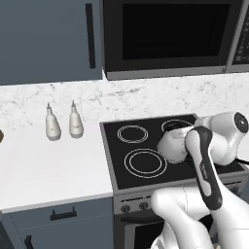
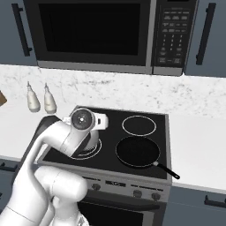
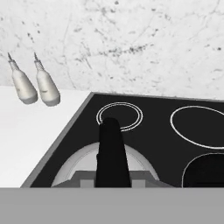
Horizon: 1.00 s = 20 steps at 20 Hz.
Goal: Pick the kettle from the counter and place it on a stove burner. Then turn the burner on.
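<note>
Kettle [image 3: 103, 164] is gripped by its dark arched handle [image 3: 111, 153] in the gripper [image 3: 113, 183], jaws clenched; it's held over cooktop [image 1: 146, 133] w/ front-left stove burner [image 1: 145, 163] just beside.

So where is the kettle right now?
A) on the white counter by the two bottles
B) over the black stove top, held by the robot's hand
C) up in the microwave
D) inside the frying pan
B: the kettle is held just to the right of the front left burner of the stove, its dark handle running up from the gripper, well away from the bottles and the pan.
</note>
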### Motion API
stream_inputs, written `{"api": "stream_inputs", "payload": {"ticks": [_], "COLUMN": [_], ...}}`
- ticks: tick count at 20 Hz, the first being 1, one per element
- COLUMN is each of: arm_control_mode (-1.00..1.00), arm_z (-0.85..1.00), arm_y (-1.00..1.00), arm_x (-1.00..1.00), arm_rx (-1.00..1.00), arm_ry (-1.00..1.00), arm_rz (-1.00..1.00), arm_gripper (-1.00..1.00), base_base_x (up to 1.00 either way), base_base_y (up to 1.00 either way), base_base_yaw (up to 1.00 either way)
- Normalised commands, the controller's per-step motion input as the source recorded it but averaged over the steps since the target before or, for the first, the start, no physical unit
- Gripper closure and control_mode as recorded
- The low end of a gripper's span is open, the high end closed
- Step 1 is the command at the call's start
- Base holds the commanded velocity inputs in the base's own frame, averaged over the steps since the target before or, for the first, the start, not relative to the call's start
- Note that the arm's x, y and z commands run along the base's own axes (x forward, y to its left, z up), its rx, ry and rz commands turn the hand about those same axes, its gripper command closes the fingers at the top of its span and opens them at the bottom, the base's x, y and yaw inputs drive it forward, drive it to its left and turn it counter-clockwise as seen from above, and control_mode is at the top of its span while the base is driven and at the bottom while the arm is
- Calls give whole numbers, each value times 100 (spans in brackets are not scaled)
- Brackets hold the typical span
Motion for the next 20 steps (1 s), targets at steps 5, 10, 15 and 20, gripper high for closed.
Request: {"api": "stream_inputs", "payload": {"ticks": [5,10,15,20], "arm_control_mode": [-100,-100,-100,-100], "arm_z": [-13,-24,-23,-18], "arm_y": [59,41,39,27], "arm_x": [0,9,18,20], "arm_rx": [-7,-17,-15,-10], "arm_ry": [0,2,1,0], "arm_rz": [6,0,0,0], "arm_gripper": [100,100,100,100], "base_base_x": [0,0,0,0], "base_base_y": [0,0,0,0], "base_base_yaw": [0,0,0,0]}}
